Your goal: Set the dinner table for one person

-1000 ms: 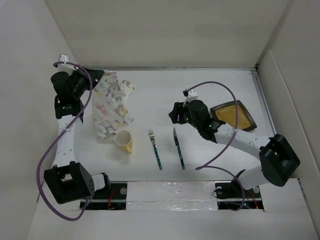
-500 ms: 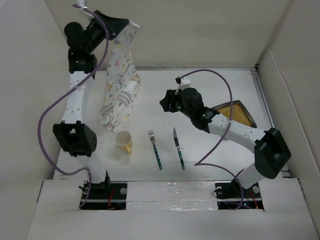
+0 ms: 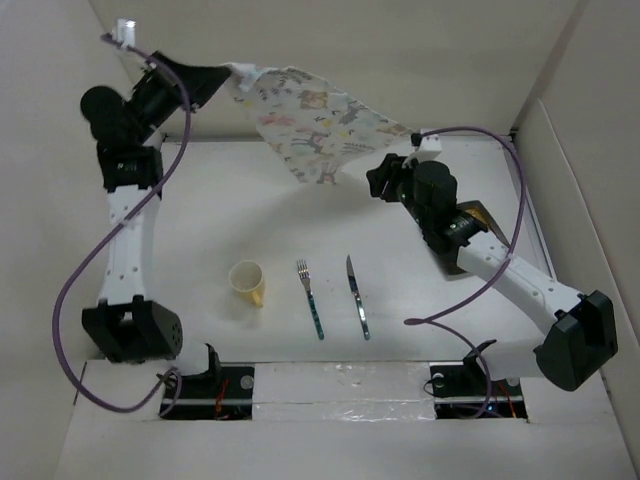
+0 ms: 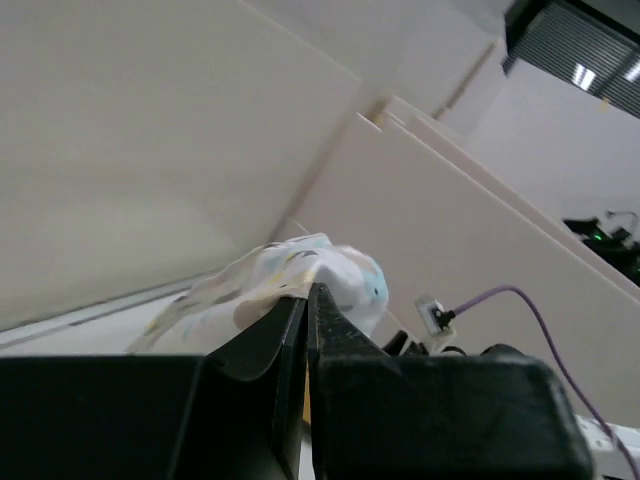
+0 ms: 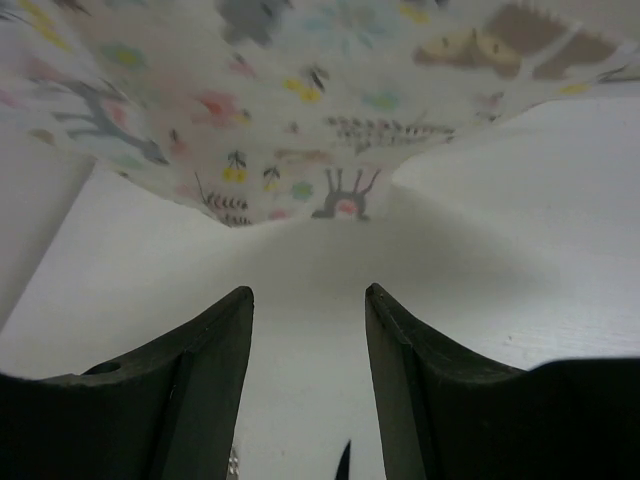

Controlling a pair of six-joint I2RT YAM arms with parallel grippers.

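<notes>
Top external view: the left arm stands raised at upper left, left claw [image 3: 222, 75] clamped on the patterned cloth [image 3: 320, 120], which hangs above the white counter [image 3: 300, 215] filling mid-frame. The right arm stretches up-frame, right claw [image 3: 380, 180] open and empty by the cloth's right edge.

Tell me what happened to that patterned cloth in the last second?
The left arm, jaws shut on the patterned cloth, lifted it off the dinner table and swung it up and right; it now hangs spread in the air. The right arm swung toward the far side, its open jaws just under the cloth's loose edge, holding nothing. Cup, fork and knife stayed put.
</notes>
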